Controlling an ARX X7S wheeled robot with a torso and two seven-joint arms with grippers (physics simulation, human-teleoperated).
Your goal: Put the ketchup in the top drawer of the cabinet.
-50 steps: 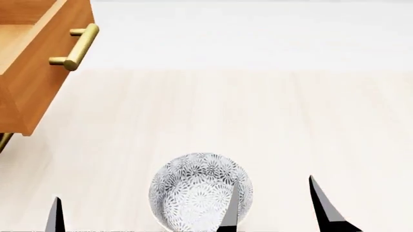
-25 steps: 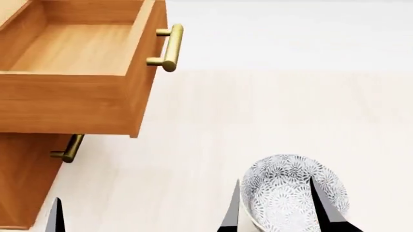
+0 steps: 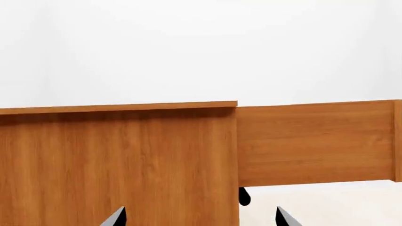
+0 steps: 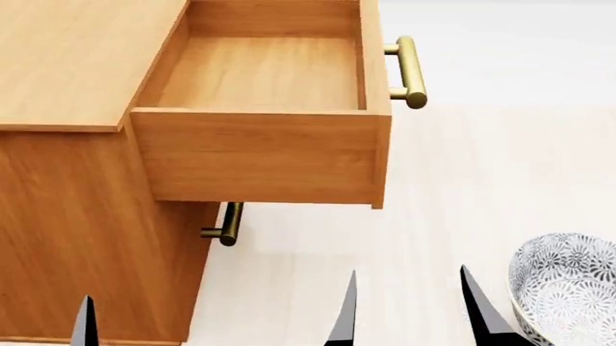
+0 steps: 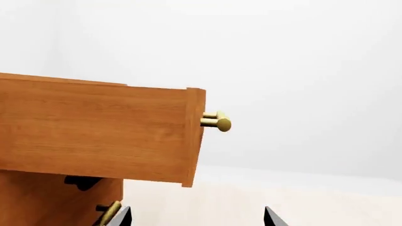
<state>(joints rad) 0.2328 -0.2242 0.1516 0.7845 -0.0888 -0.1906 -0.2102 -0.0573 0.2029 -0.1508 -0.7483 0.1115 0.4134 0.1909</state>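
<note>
The ketchup is not in any view. The cabinet [image 4: 68, 65] stands at the left of the head view. Its top drawer [image 4: 265, 155] is pulled out and empty, with its brass handle [image 4: 409, 72] at the right. My right gripper [image 4: 409, 317] is open and empty, low in the head view, in front of the drawer. Only one fingertip [image 4: 85, 323] of my left gripper shows there, before the cabinet's side. The left gripper [image 3: 199, 219] is open and empty, facing the cabinet's side [image 3: 119, 160] and the drawer [image 3: 314, 141]. The right gripper [image 5: 196, 219] is below the drawer [image 5: 94, 134].
A patterned grey-white bowl [image 4: 568, 285] sits on the pale floor at the lower right, right of my right gripper. The lower drawer is closed, and its brass handle [image 4: 227, 225] sticks out under the open top drawer. That handle also shows in the right wrist view [image 5: 108, 213].
The head view has swung left: the cabinet and open drawer slid right into full view, and the bowl moved to the lower right edge. Both grippers stay at the same spots in the view.
</note>
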